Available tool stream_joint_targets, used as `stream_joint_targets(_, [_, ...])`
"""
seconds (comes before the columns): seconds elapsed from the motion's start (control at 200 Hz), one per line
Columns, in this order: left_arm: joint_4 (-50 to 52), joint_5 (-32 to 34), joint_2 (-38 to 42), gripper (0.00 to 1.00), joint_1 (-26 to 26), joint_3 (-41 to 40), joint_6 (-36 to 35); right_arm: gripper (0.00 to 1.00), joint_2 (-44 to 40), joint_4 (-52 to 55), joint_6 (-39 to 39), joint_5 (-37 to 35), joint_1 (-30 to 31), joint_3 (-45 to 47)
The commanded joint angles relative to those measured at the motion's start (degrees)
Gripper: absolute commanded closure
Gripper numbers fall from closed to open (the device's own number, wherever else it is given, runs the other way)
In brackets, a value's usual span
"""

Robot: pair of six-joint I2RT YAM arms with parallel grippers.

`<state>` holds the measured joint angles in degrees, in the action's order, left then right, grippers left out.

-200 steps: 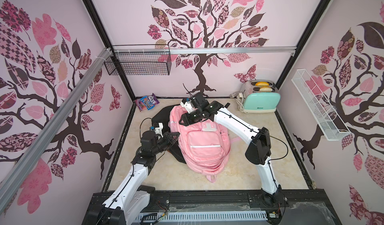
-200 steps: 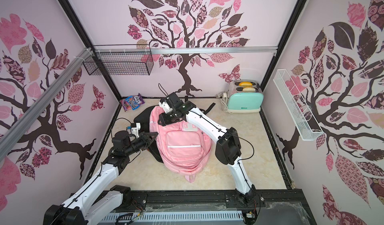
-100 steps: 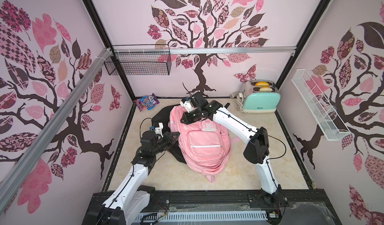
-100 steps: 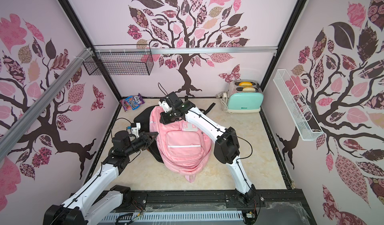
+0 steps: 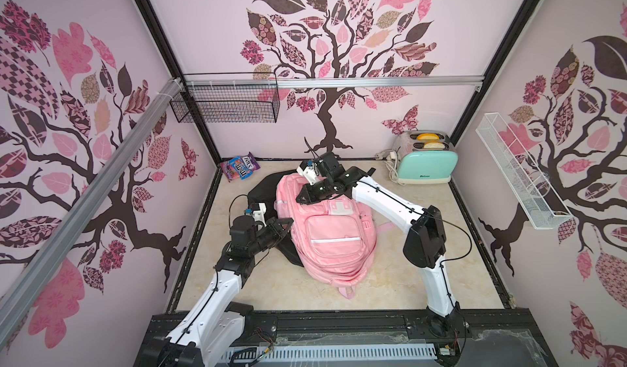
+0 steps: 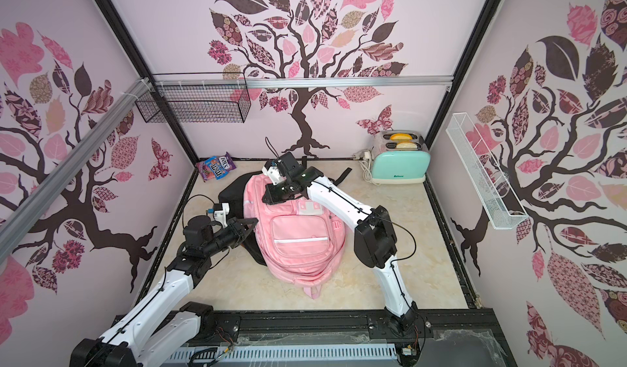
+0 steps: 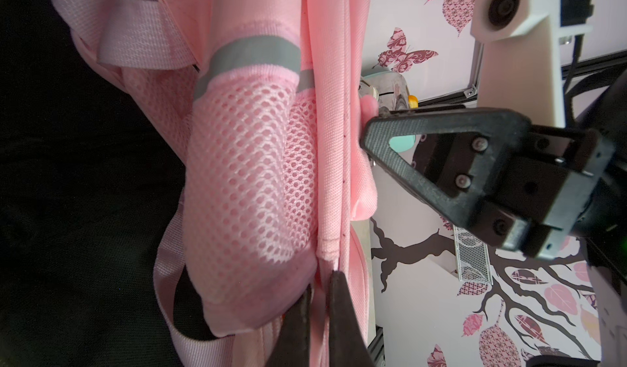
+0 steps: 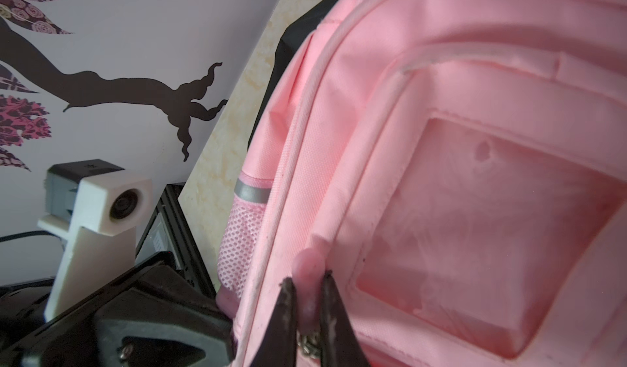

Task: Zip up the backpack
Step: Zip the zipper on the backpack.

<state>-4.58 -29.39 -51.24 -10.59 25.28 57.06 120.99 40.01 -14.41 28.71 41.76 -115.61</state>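
A pink backpack [image 5: 334, 236] [image 6: 302, 236] lies front-up in the middle of the table in both top views. My left gripper [image 5: 286, 221] [image 7: 320, 280] is at its left side, shut on a fold of pink fabric beside the mesh side pocket [image 7: 251, 178]. My right gripper [image 5: 298, 199] [image 8: 307, 277] reaches over the backpack's upper left corner. It is shut on the pink zipper pull [image 8: 308, 263], with the metal slider [image 8: 308, 343] just behind the fingertips. The zipper track itself is hard to make out.
A black bag [image 5: 261, 187] lies under the backpack's left side. A mint toaster [image 5: 425, 163] stands at the back right and a candy bag [image 5: 239, 171] at the back left. A black wire basket [image 5: 224, 107] and a white wire rack [image 5: 519, 175] hang on the walls.
My right gripper has closed on the zipper pull. Both arms and the backpack have stayed almost in place.
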Motion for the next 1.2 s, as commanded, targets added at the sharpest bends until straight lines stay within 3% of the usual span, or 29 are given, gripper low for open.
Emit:
stream_joint_targets(0.0, [-2.24,1.39,1.72,1.0,0.1,1.31,-1.16,0.9,-3.31,-4.82,-3.6,4.77,-2.03,3.08])
stream_joint_targets(0.405, [-1.01,1.88,1.41,1.0,0.11,1.97,-1.62,0.9,-4.79,-10.42,-6.83,7.16,-3.51,9.85])
stream_joint_targets(1.195, [-0.63,2.32,2.38,1.0,0.12,1.6,-1.33,0.93,-6.34,-10.68,-4.41,-1.38,-3.7,16.72])
